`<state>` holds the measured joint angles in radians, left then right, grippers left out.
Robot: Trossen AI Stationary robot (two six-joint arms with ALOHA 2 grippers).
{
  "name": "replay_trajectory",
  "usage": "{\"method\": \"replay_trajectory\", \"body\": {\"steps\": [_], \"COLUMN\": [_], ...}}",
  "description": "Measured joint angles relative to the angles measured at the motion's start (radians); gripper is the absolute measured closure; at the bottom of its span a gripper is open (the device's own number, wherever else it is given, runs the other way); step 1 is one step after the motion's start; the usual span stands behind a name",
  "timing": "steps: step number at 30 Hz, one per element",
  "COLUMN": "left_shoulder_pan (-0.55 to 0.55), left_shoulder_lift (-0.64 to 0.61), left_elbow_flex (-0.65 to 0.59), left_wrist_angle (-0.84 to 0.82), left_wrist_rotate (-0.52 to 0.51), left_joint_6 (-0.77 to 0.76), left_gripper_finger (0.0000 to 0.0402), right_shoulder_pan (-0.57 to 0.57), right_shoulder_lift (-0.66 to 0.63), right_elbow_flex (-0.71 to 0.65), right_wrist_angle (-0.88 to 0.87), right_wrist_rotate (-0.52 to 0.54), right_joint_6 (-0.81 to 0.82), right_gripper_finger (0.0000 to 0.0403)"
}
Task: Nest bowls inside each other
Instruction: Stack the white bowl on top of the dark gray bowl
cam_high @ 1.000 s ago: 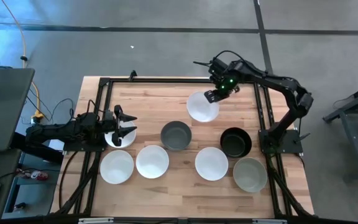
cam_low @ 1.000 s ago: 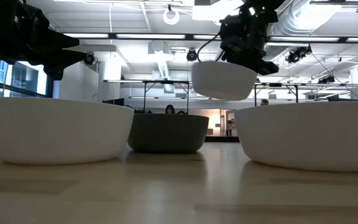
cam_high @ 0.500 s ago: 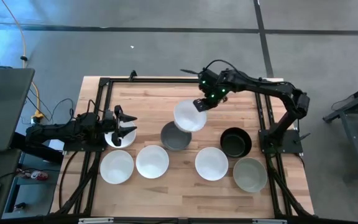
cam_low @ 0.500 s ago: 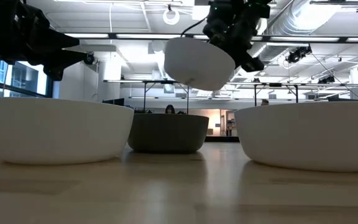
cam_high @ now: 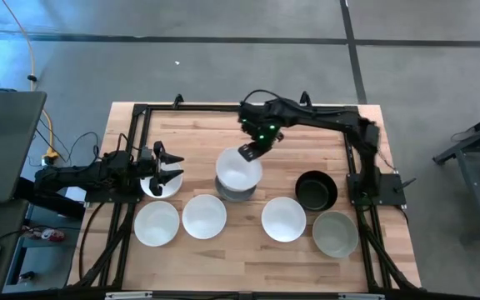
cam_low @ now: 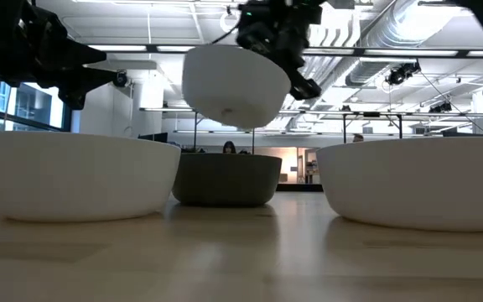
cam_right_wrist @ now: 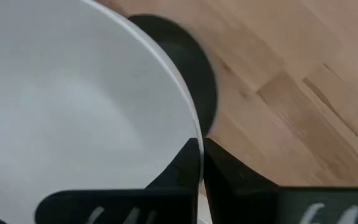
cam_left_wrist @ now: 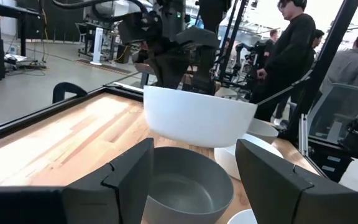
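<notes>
Item: white bowl [cam_high: 238, 171], pinched at rim by my right gripper [cam_high: 249, 151], moved from upper-centre to over grey bowl [cam_left_wrist: 185, 183]; lowering due. Left gripper [cam_high: 167, 166] idle, jaws wide.

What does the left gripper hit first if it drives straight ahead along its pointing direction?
Probably the white bowl: it hangs straight ahead of the open left gripper, with the right gripper holding it just above the grey one. Depth is unclear.

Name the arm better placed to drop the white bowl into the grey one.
Right. Its hand already grips the white bowl by the rim, directly above the grey bowl. The left hand waits open at the table's left edge.
</notes>
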<state>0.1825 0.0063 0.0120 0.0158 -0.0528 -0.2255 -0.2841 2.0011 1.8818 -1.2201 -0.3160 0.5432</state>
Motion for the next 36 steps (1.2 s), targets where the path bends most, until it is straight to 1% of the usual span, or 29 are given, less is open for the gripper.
{"method": "replay_trajectory", "body": {"steps": [4, 6, 10, 14, 23, 32, 36], "left_shoulder_pan": [0.0, 0.0, 0.0, 0.0, 0.0, 0.0, 0.0], "left_shoulder_lift": [0.0, 0.0, 0.0, 0.0, 0.0, 0.0, 0.0], "left_elbow_flex": [0.0, 0.0, 0.0, 0.0, 0.0, 0.0, 0.0], "left_wrist_angle": [0.0, 0.0, -0.001, -0.003, -0.005, -0.005, -0.005], "left_wrist_rotate": [0.0, 0.0, 0.001, 0.016, 0.023, 0.023, 0.023], "left_joint_6": [0.0, 0.0, 0.0, 0.0, 0.036, 0.037, 0.037], "left_gripper_finger": [0.0186, 0.0186, 0.0186, 0.0186, 0.0186, 0.0186, 0.0186], "right_shoulder_pan": [0.022, 0.033, 0.049, 0.054, 0.053, 0.063, 0.065], "right_shoulder_lift": [0.147, 0.212, 0.305, 0.35, 0.356, 0.357, 0.357], "right_elbow_flex": [0.205, 0.274, 0.371, 0.437, 0.445, 0.366, 0.353], "right_wrist_angle": [-0.207, -0.266, -0.274, -0.268, -0.272, -0.248, -0.217], "right_wrist_rotate": [0.095, 0.123, 0.138, 0.132, 0.143, 0.147, 0.151], "right_joint_6": [-0.048, -0.072, -0.117, -0.141, -0.139, -0.142, -0.144], "right_gripper_finger": [0.0403, 0.0403, 0.0403, 0.0403, 0.0403, 0.0403, 0.0403]}}
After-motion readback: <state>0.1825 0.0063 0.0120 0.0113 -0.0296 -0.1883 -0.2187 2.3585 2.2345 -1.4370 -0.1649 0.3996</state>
